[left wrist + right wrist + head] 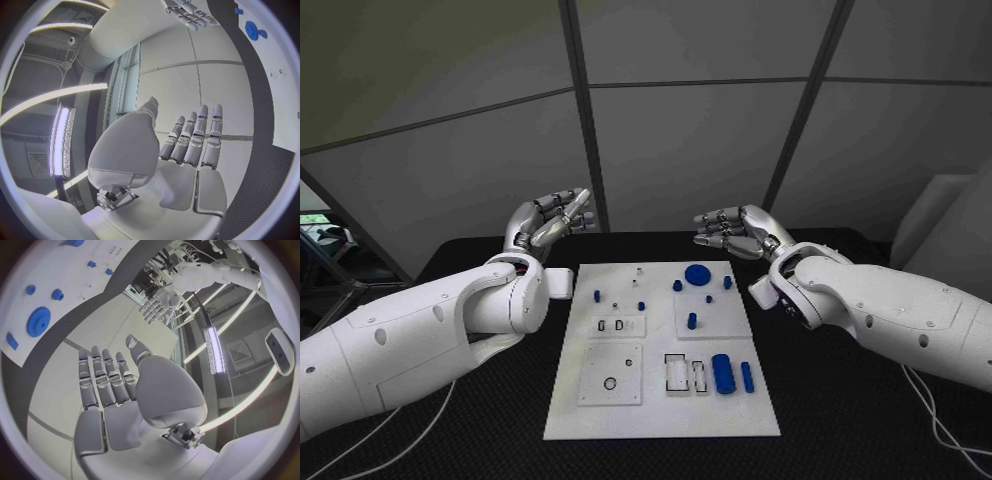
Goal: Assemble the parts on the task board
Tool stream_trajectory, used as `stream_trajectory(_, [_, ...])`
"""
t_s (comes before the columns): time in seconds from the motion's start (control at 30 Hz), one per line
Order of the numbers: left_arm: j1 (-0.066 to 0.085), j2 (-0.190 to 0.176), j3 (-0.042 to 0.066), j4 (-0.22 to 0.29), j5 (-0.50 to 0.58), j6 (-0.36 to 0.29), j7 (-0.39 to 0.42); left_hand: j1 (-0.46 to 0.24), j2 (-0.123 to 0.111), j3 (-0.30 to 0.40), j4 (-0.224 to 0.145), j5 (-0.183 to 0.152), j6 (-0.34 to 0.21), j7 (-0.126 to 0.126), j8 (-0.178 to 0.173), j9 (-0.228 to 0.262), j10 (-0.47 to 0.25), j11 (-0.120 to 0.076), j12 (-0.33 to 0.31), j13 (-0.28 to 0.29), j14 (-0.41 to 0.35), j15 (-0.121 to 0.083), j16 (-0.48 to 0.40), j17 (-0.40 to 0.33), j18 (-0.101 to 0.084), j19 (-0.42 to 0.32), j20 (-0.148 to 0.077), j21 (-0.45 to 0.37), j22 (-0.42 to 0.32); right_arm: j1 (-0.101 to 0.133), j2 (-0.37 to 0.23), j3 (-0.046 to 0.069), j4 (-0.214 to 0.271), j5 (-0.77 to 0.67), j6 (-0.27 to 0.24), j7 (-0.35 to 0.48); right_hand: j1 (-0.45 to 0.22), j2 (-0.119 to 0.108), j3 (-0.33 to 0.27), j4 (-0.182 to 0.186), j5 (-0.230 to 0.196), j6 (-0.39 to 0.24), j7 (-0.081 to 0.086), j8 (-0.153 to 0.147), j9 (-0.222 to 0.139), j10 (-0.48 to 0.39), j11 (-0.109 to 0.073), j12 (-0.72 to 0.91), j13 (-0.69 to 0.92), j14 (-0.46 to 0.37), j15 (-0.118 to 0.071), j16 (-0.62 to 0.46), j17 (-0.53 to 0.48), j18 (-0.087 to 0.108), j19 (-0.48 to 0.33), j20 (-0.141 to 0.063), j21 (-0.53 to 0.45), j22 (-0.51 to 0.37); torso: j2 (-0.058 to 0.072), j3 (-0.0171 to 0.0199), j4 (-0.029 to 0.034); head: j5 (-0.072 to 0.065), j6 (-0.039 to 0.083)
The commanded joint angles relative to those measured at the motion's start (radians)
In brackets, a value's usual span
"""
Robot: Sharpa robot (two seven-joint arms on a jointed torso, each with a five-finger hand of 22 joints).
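The white task board lies in the middle of the black table. Blue parts rest on it: a round disc near the far edge, a thick cylinder and a slim peg near the front right, and several small pieces between. My left hand hovers raised beyond the board's far left corner, fingers straight and apart, holding nothing. My right hand hovers beyond the far right corner, also empty with fingers extended. The blue disc and board appear in the wrist views.
Grey partition panels stand behind the table. Black table surface stretches on both sides of the board. A cable trails at the front right.
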Motion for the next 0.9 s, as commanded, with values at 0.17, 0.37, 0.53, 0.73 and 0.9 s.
stream_trajectory(0.17, [0.002, -0.049, 0.002, 0.051, -0.041, 0.058, -0.013, 0.020, 0.020, 0.016, -0.053, 0.001, 0.172, 0.052, 0.019, 0.001, 0.125, -0.033, 0.002, -0.004, 0.132, -0.037, 0.008, 0.020, 0.044, 0.122, -0.032, 0.061, 0.019, 0.054, 0.006, 0.004, -0.012, -0.375, 0.024, -0.063, 0.015, -0.039, 0.091, -0.027, 0.012, 0.210, 0.002, -0.008, -0.001, 0.238, -0.050, -0.035, 0.003, 0.293, -0.069, 0.019, 0.014, 0.030, 0.206, -0.061, 0.090, 0.016, 0.044, -0.0013, 0.0103, -0.004, 0.003])
stream_trajectory(0.37, [0.002, -0.096, 0.002, 0.121, -0.045, 0.068, -0.025, 0.009, 0.026, 0.012, -0.082, 0.001, 0.232, 0.041, 0.008, -0.010, 0.204, -0.054, -0.009, -0.002, 0.237, -0.066, 0.012, 0.064, 0.043, 0.204, -0.062, 0.114, 0.041, 0.087, 0.015, 0.004, -0.012, -0.578, 0.089, -0.162, 0.005, -0.083, 0.143, -0.035, 0.008, 0.250, -0.015, -0.022, 0.000, 0.302, -0.073, -0.059, 0.005, 0.424, -0.110, 0.042, 0.039, 0.029, 0.297, -0.105, 0.161, 0.046, 0.080, -0.0090, 0.0188, -0.014, 0.009])
stream_trajectory(0.53, [0.002, -0.118, 0.002, 0.165, -0.045, 0.080, -0.034, 0.004, 0.027, 0.010, -0.092, 0.000, 0.243, 0.039, -0.001, -0.012, 0.220, -0.058, -0.020, -0.002, 0.259, -0.071, 0.006, 0.082, 0.043, 0.220, -0.069, 0.131, 0.049, 0.096, 0.026, 0.005, -0.002, -0.737, 0.141, -0.250, 0.001, -0.114, 0.144, -0.037, 0.006, 0.264, -0.025, -0.033, 0.000, 0.307, -0.087, -0.063, 0.005, 0.554, -0.141, 0.101, 0.086, 0.027, 0.390, -0.154, 0.272, 0.103, 0.104, -0.0137, 0.0290, -0.027, 0.009])
stream_trajectory(0.73, [0.002, -0.131, 0.002, 0.198, -0.046, 0.087, -0.038, 0.002, 0.026, 0.008, -0.093, 0.000, 0.244, 0.039, -0.002, -0.012, 0.222, -0.058, -0.021, -0.002, 0.259, -0.071, 0.004, 0.083, 0.043, 0.222, -0.070, 0.133, 0.050, 0.099, 0.033, 0.005, 0.029, -0.885, 0.185, -0.335, -0.022, -0.142, 0.143, -0.016, 0.009, 0.273, -0.038, -0.048, 0.000, 0.329, -0.107, -0.058, 0.011, 0.629, -0.162, 0.241, 0.189, 0.025, 0.436, -0.184, 0.398, 0.178, 0.127, -0.0173, 0.0374, -0.038, 0.012])
stream_trajectory(0.9, [0.001, -0.135, 0.002, 0.210, -0.046, 0.090, -0.038, 0.001, 0.025, 0.007, -0.094, 0.000, 0.245, 0.039, -0.003, -0.012, 0.222, -0.058, -0.022, -0.002, 0.258, -0.071, 0.002, 0.084, 0.042, 0.223, -0.070, 0.134, 0.051, 0.099, 0.037, 0.005, 0.044, -0.961, 0.223, -0.385, -0.034, -0.169, 0.154, 0.012, 0.009, 0.270, -0.042, -0.054, -0.001, 0.317, -0.109, -0.059, 0.014, 0.620, -0.164, 0.443, 0.321, 0.026, 0.437, -0.188, 0.503, 0.246, 0.141, -0.0215, 0.0442, -0.045, 0.015])
